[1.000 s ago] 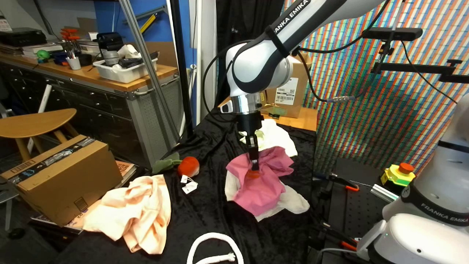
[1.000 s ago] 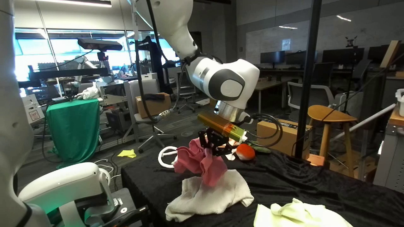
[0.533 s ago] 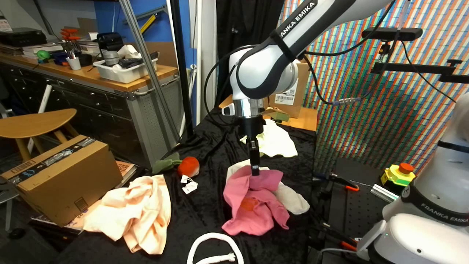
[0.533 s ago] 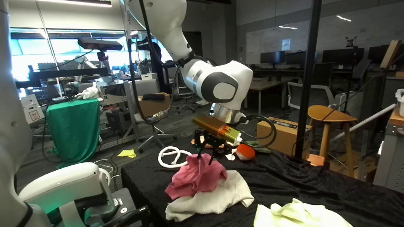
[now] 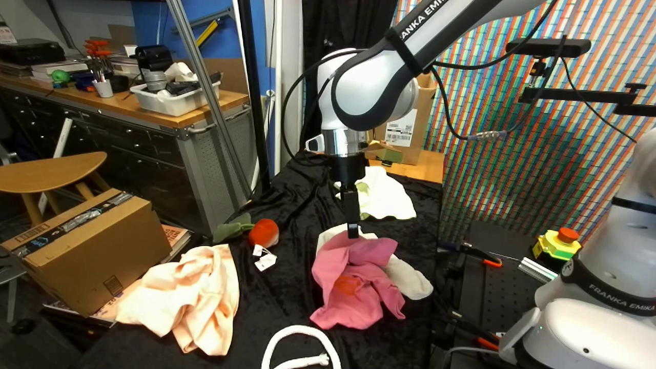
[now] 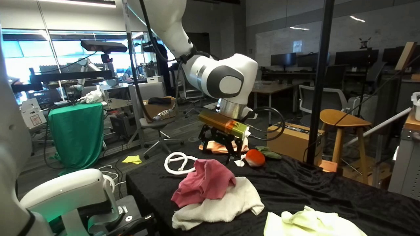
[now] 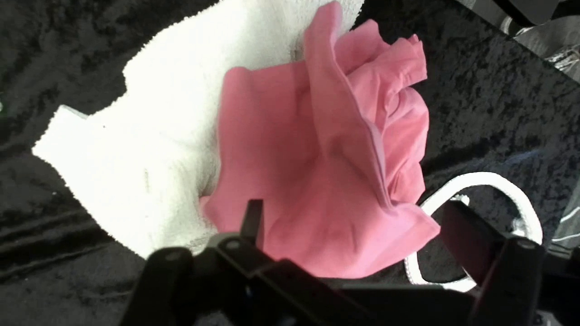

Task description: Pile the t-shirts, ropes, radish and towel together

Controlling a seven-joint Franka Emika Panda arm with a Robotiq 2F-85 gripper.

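Observation:
The crumpled pink t-shirt (image 5: 359,302) lies partly over the white towel (image 6: 229,209), whose edges stick out around it. Just above them my gripper (image 7: 355,208) hovers with its fingers wide apart and nothing held; the wrist view has the pink fabric below, between the fingers. A white rope (image 7: 485,179) is looped beside the pink t-shirt. The red plush radish (image 6: 255,158), with green leaves and a white tag, rests apart from the heap. In an exterior view a peach t-shirt (image 5: 189,297) is bunched near the radish. A pale yellow t-shirt (image 6: 311,224) lies on the towel's other side.
Black velvet cloth (image 5: 287,287) covers the table. A cardboard box (image 5: 92,251) stands beyond the peach t-shirt, and another box (image 5: 407,123) is behind the arm. A black upright post (image 6: 318,82) rises by the table. The emergency-stop button (image 5: 566,236) is near the robot base.
The pink t-shirt, hanging from the gripper a second ago, has come down onto the towel, shifted towards the rope, and been let go. The gripper has opened wide and risen off it.

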